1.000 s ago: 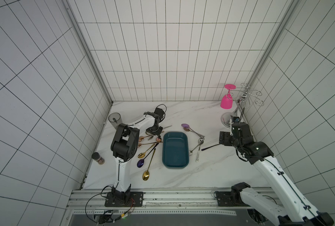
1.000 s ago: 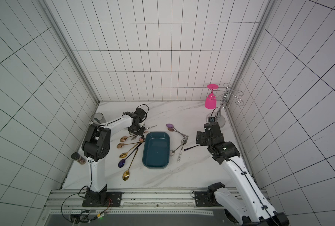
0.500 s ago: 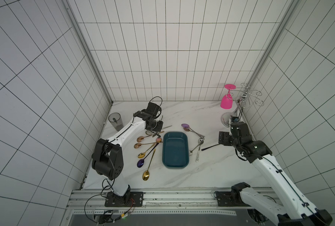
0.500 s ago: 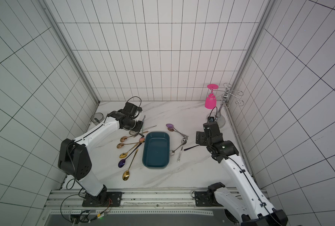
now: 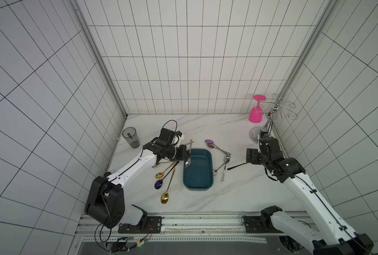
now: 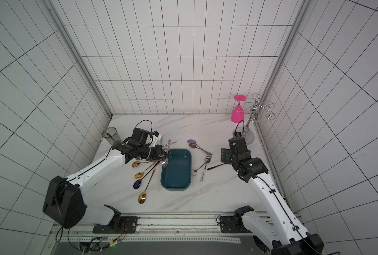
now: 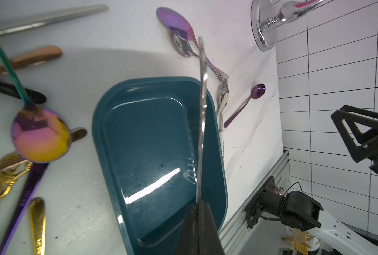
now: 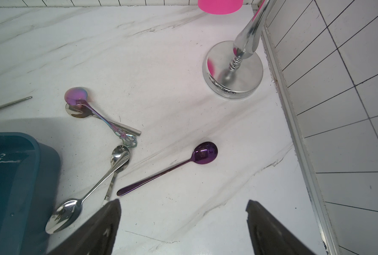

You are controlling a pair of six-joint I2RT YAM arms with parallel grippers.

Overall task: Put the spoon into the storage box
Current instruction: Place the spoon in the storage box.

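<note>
**Fig.: L gripper holds a silver spoon over the storage box**

Viewed from the bench front. The L gripper [image 5: 186, 155] reaches in from the side, its fingers [image 7: 210, 238] clenched on the handle of a silver spoon [image 5: 187, 163]. The spoon hangs near upright, bowl down, handle tip up toward the back wall. The bowl sits over the storage box [image 5: 200, 178], at the edge on the L arm's side and near the far end. Whether it touches the rim can't be told. In the L wrist view the spoon shows edge-on w/ the teal box floor [image 7: 150, 143] below it.

The box lies mid-way across the marble table [image 5: 227, 198], long axis running front to back. The R gripper [image 8: 183, 202] hovers over the table on the box's other side, jaws spread wide w/ nothing between them, near a dark purple spoon [image 8: 205, 152].

Other items: a gold spoon [image 5: 164, 197] and several more fanned out beside the box on the L arm's side. A grey cup [image 5: 130, 136] stands back-left. A pink glass [image 5: 256, 112] hangs inverted on a chrome rack [image 5: 276, 108] back-right.
</note>
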